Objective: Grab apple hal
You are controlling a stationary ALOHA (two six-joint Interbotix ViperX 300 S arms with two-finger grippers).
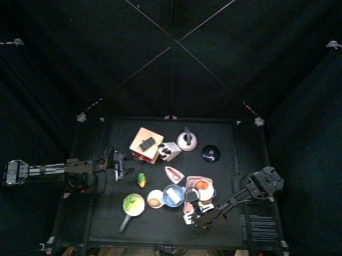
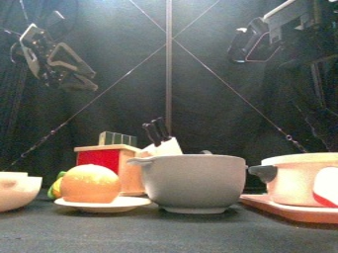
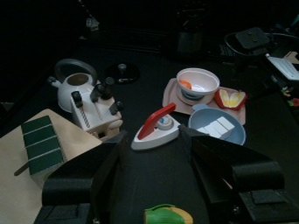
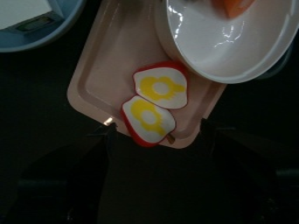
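My right tool (image 4: pixel 149 144) hangs wide open and empty, the apple hal (image 2: pixel 90 183) untouched on its plate (image 2: pixel 103 205) just below; the grab remains.

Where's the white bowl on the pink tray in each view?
Top: white bowl in the lower right part of the table.
Front: far right, cut by the picture's edge.
Left wrist: upper middle, right of centre.
Right wrist: top right corner, partly cropped.
Shared landmark: the pink tray under it.
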